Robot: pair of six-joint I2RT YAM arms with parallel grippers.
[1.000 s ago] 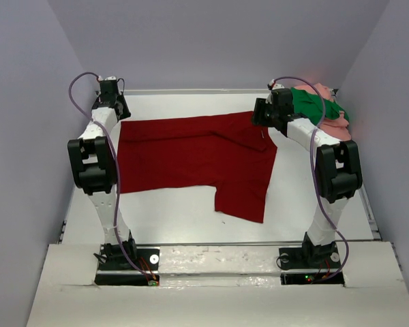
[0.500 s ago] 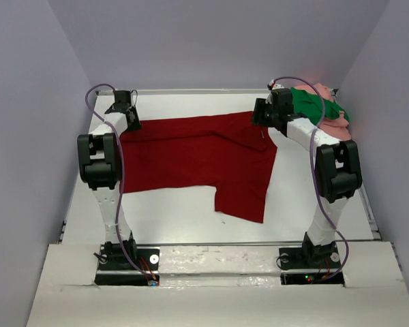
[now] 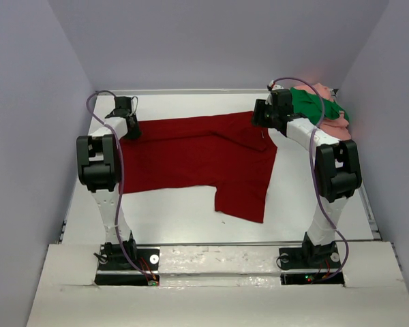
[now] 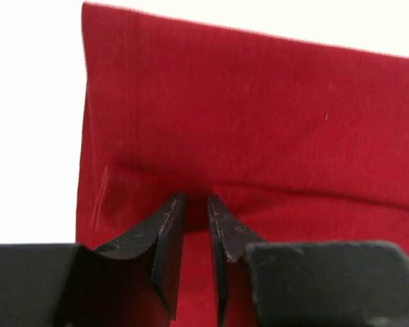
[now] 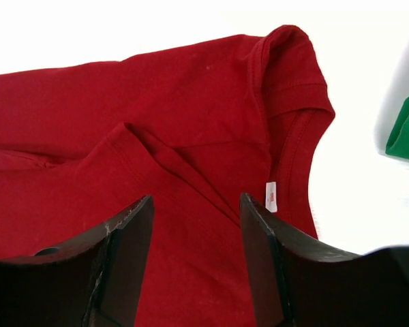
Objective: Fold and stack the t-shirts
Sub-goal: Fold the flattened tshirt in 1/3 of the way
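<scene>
The dark red t-shirt (image 3: 198, 160) lies spread on the white table, one part folded toward the near right. My left gripper (image 3: 131, 129) is at its far left corner. In the left wrist view its jaws (image 4: 195, 199) are nearly closed, pinching a raised ridge of the red cloth (image 4: 259, 109). My right gripper (image 3: 262, 119) is open and stands over the collar end. In the right wrist view the gripper (image 5: 194, 201) straddles the red cloth (image 5: 157, 109) beside the neck label (image 5: 271, 196). The green t-shirt (image 3: 308, 103) and the salmon pink t-shirt (image 3: 334, 122) lie bunched at the far right.
The table's back edge (image 3: 191, 90) runs just behind both grippers. A corner of the green shirt (image 5: 405, 133) shows at the right of the right wrist view. Bare white table (image 3: 170, 211) lies near of the red shirt.
My left gripper has moved right from the table's far left corner onto the red shirt's corner. The right arm and the shirts have not moved.
</scene>
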